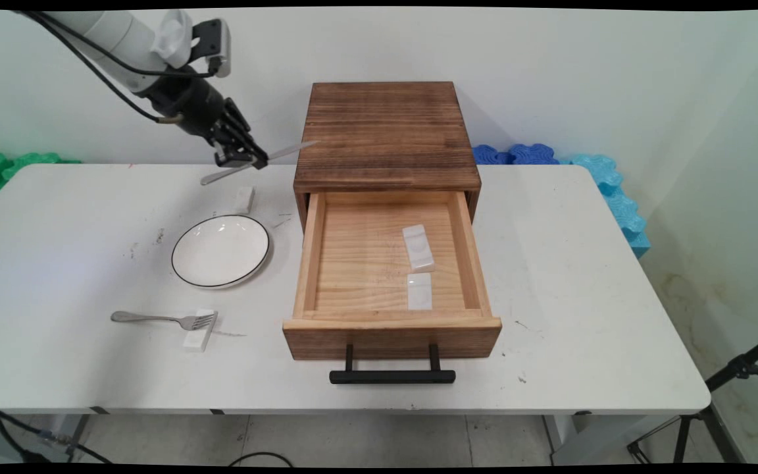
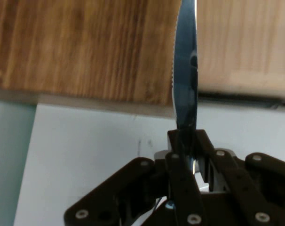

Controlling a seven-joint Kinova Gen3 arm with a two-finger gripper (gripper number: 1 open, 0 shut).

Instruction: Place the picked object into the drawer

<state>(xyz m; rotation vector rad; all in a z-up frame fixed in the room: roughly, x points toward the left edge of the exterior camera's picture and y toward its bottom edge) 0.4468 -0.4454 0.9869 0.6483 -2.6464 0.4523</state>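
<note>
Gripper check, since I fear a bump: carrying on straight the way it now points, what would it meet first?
Probably the wooden drawer box. The gripper, shut on the knife, points mostly down, with the blade tip toward the box. Depth is unclear, so it might touch the table first.

A wooden cabinet [image 1: 387, 135] stands on the white table [image 1: 583, 316], its drawer [image 1: 389, 332] pulled open with two white rests [image 1: 418, 247] inside. Left of it lie a plate [image 1: 220, 251], a small white block [image 1: 244, 199], and a fork [image 1: 163, 320] on another rest [image 1: 198, 338].
</note>
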